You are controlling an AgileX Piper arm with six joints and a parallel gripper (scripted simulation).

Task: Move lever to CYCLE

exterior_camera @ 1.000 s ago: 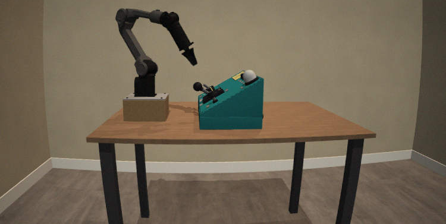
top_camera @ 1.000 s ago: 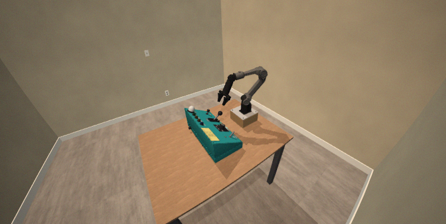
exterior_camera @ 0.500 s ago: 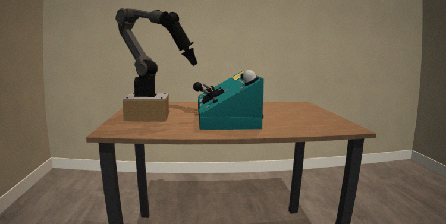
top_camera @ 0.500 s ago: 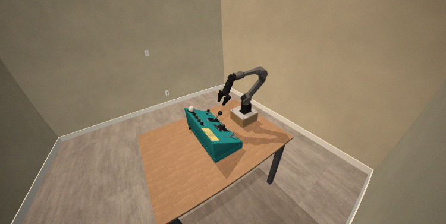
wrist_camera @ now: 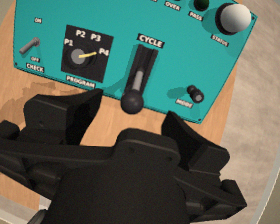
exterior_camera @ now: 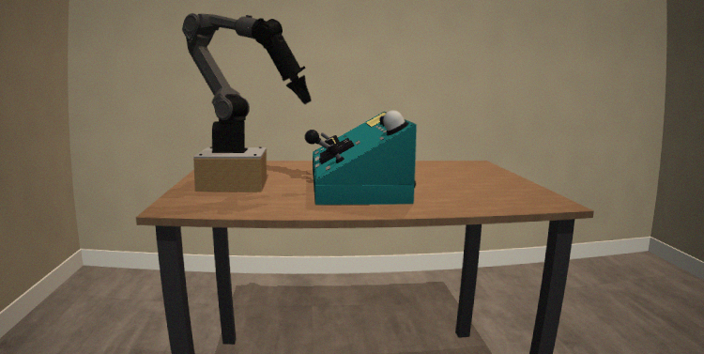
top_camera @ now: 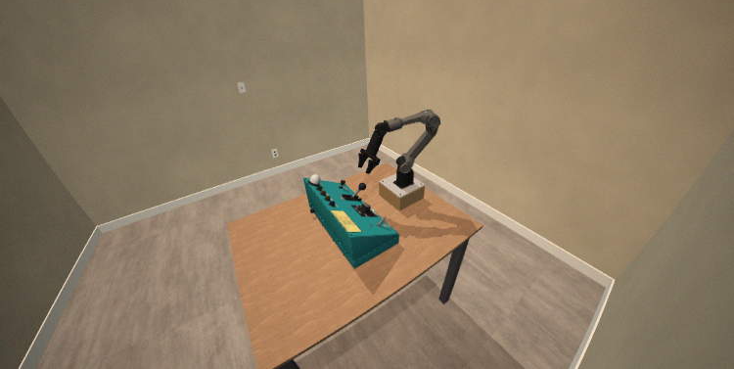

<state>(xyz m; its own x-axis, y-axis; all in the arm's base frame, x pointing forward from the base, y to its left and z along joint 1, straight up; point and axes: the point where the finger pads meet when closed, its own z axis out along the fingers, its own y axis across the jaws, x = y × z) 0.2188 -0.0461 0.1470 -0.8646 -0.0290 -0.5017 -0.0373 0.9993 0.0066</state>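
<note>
Right now my end effector hangs in the air above and short of the teal console, fingers spread wide with nothing between them. Down the wrist view, the lever shows between my fingertips, its black ball knob at the slot's near end, away from the CYCLE label. That console sits on the wooden worktop beside my pedestal.

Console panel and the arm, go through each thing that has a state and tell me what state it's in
Lever: knob at the slot end away from the CYCLE label, not thrown.
Program selector: pointer toward P4.
Toggle: tilted, by the CHECK label.
Gripper: jaws open, empty, above the lever, not touching.
Console: flat on the table.
</note>
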